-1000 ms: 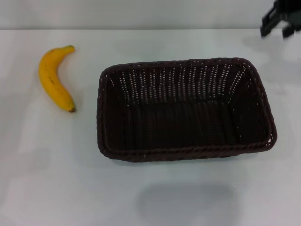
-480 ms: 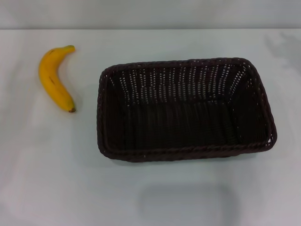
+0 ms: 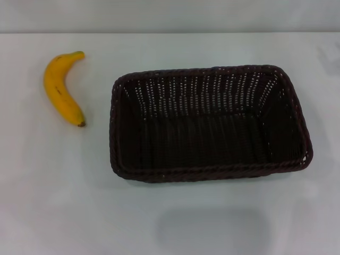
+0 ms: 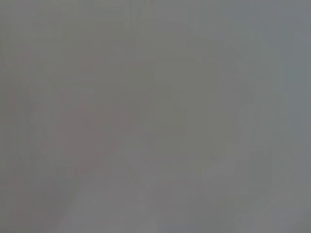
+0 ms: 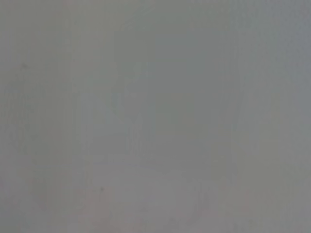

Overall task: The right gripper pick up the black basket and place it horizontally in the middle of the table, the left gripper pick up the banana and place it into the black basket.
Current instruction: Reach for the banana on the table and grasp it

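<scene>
The black basket (image 3: 210, 125) lies lengthwise across the middle of the white table (image 3: 64, 191) in the head view, open side up and empty. The yellow banana (image 3: 62, 89) lies on the table to the basket's left, apart from it, its greenish stem towards the far edge. Neither the left gripper nor the right gripper shows in any view. Both wrist views show only a plain grey surface.
The table's far edge (image 3: 170, 33) runs along the top of the head view. A faint shadow (image 3: 212, 228) lies on the table in front of the basket.
The right gripper, at the far right corner one second ago, has left the head view. The basket and banana have not moved.
</scene>
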